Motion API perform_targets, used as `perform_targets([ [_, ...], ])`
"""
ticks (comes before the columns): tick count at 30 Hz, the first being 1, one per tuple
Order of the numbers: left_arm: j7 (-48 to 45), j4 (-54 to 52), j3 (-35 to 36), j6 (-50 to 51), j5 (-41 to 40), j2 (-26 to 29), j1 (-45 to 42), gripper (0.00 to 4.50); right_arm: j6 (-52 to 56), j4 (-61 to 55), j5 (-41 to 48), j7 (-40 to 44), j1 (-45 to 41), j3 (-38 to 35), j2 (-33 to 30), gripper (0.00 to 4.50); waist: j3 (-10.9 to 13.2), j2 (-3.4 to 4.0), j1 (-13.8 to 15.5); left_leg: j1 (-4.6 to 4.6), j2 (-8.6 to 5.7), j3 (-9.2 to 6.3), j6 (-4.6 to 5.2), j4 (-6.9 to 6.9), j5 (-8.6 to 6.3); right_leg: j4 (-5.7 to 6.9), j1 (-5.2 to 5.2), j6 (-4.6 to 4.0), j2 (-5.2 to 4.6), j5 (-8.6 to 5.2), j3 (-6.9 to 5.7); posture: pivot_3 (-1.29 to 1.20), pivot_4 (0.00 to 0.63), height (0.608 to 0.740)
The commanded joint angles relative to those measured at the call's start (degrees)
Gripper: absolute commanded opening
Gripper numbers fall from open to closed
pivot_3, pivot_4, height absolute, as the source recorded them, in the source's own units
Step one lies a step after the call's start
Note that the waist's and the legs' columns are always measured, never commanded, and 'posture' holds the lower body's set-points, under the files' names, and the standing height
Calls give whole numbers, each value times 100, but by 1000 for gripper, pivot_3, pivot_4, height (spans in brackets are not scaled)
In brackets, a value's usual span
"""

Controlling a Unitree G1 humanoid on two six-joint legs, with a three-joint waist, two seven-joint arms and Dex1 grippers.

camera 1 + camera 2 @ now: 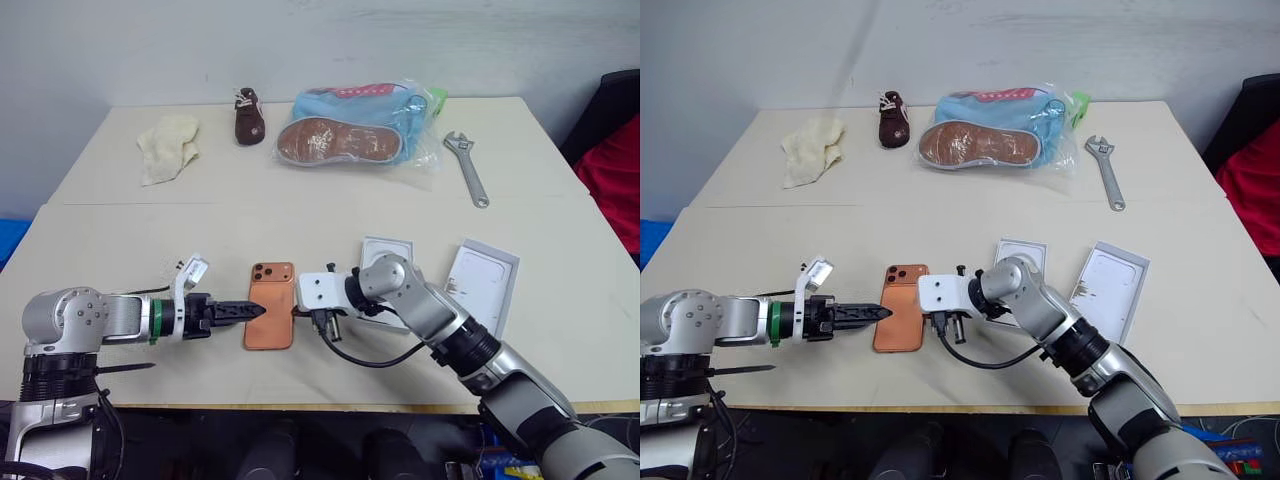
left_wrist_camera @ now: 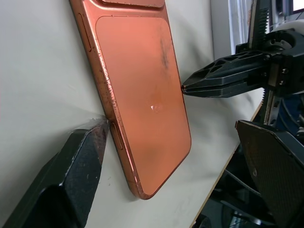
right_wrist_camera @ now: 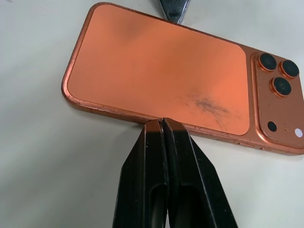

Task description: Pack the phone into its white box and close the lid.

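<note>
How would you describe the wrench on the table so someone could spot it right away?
Start at the bagged blue shoe on the table's far side. Just right of it lies the wrench, a silver adjustable spanner. It's the sole metal tool here, unlike the crumpled cloth and small brown shoe.

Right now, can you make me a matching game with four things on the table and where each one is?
Things:
1. flat orange-copper phone
2. silver metal wrench
3. crumpled cream cloth
4. small brown shoe

Places:
A. far right side of the table
B. between the two claws
C. far left side of the table
D. just left of the plastic bag

Pairs: 1-B, 2-A, 3-C, 4-D
</note>
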Motion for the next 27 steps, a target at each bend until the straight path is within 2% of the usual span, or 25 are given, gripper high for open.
perform_targets([
  [1,278,147,-643,238,-9,-91,266,4500,-124,-125,-94,-43,-21,-42,-27,43,0,-2,-2,0,0,0,0,-2,0,-4,1,2,0,1,0,0,150,740],
  [6,304,105,-746,238,149,297,152,4500,-247,-61,-184,39,-106,-70,-150,43,-1,-10,-22,0,1,0,-4,-22,1,-18,-4,4,2,2,3,0,150,740],
  [12,349,30,-855,238,31,493,79,4500,-391,124,-276,53,-157,-16,-99,43,-1,-11,-147,1,11,-1,-15,-45,4,-21,-15,2,9,1,5,0,150,740],
  [16,585,-148,-1007,238,-152,276,142,4500,-390,201,-289,45,-126,40,24,43,-1,-11,-135,16,13,0,-19,-58,6,-22,-8,-1,10,0,8,0,150,740],
  [21,947,-172,-1039,238,-335,-440,155,4500,-239,286,-204,62,-110,-4,252,43,-7,-2,-63,44,4,0,-14,-64,4,-35,24,0,2,0,8,0,150,740],
  [24,904,261,-624,238,-809,-831,32,4500,-97,232,-132,93,-64,-103,303,43,-17,14,-4,95,4,-7,-7,-69,-1,-63,85,5,1,3,0,0,150,740],
  [27,872,610,-337,238,-1206,-911,-43,4500,-102,171,-164,143,1,-149,252,43,-17,6,15,92,3,-13,-6,-68,-2,-67,87,9,-2,6,-3,0,150,740],
])
